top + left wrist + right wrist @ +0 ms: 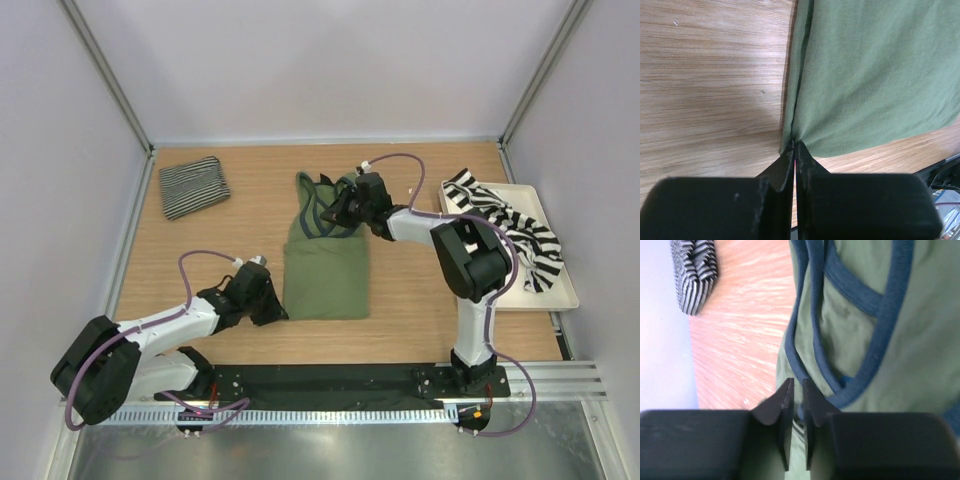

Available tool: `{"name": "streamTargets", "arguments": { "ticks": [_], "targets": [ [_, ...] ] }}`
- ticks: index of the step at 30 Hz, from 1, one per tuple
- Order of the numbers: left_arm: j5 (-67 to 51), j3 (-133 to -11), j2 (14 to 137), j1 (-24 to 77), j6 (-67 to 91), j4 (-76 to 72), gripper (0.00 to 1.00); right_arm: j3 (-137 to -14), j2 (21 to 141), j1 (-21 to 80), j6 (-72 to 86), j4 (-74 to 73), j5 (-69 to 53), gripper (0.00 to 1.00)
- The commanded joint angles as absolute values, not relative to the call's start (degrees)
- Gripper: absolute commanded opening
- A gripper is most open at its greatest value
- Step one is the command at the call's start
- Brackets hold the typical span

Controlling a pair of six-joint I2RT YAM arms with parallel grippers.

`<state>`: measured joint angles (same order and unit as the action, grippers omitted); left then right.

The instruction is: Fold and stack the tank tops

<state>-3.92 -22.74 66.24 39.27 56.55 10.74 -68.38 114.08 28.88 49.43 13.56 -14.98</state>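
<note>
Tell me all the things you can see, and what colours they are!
pinstriped tank top: one, black-and-white, folded, far left of the table
olive green tank top: one, green with navy trim, middle of the table
broad-striped tank top: one, black-and-white, crumpled on the tray
tray: one, cream, right side of the table
table: one, light wood
left gripper: one, black, shut on the green top's near left corner
right gripper: one, black, at the green top's straps, grip unclear

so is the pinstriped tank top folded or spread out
Folded: the pinstriped tank top lies as a compact bundle, far left on the table.
</note>
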Motion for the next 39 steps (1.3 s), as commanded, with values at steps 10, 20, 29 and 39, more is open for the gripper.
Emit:
{"name": "streamTargets", "arguments": {
  "ticks": [10,20,29,39],
  "targets": [
    [-2.99,-23.11,64.52,39.55,54.93,12.92,0.0,-50.21,82.03,29.53,31.56,-13.69,-10.11,0.62],
    [-2.55,-23.91,63.37,40.34,55.02,14.33,0.0,-35.86,65.92,34.8,35.69,-20.47,-8.97,0.65],
    [-1.06,-23.29,63.9,42.19,55.72,14.24,0.0,-63.78,86.9,34.81,26.55,-23.56,-2.46,0.55],
    [-1.32,-23.29,64.6,42.63,55.28,13.19,0.0,-106.5,119.25,34.8,22.59,-30.4,-0.26,0.48]
  ]
}}
